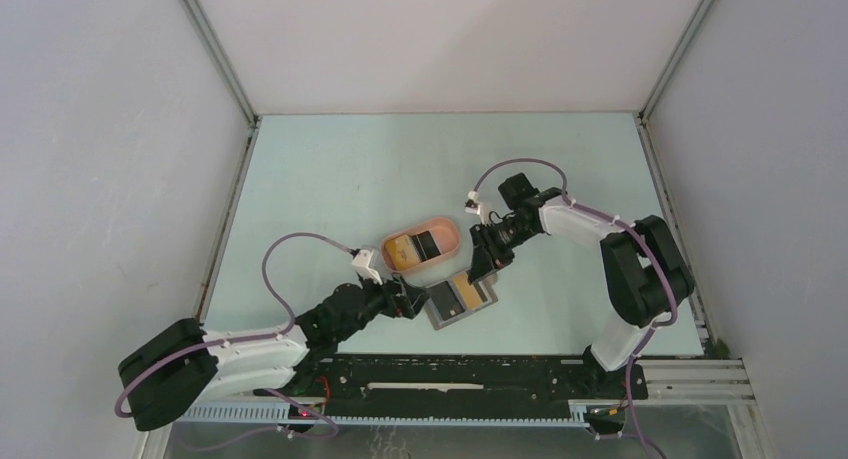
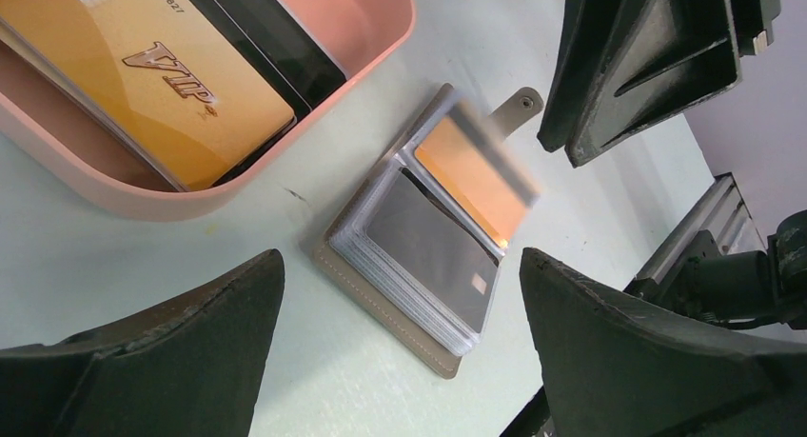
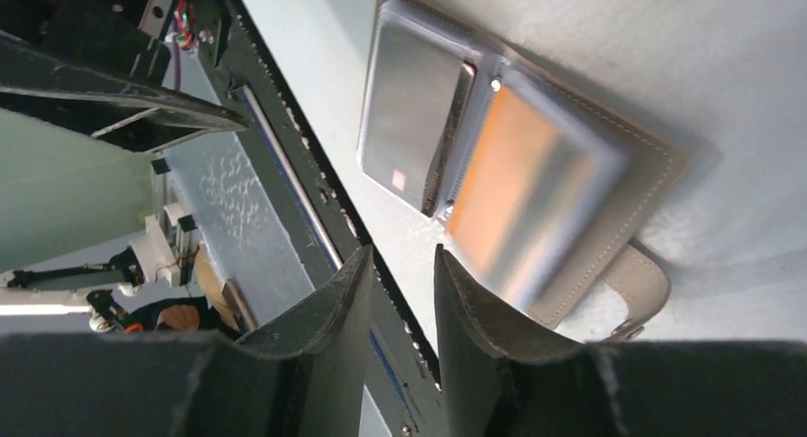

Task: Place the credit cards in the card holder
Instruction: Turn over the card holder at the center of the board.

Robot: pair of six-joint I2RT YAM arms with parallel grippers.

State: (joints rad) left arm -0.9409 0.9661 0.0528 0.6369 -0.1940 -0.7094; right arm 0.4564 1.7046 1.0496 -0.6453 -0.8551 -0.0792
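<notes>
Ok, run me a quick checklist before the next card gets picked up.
1. Card holder lying open on the table: ok.
2. Orange card fully seated in its sleeve: cannot tell.
3. All cards loaded: not ok; gold card and dark card lie in the tray.
4. Right hand empty: ok.
5. Left hand open and empty: ok.
</notes>
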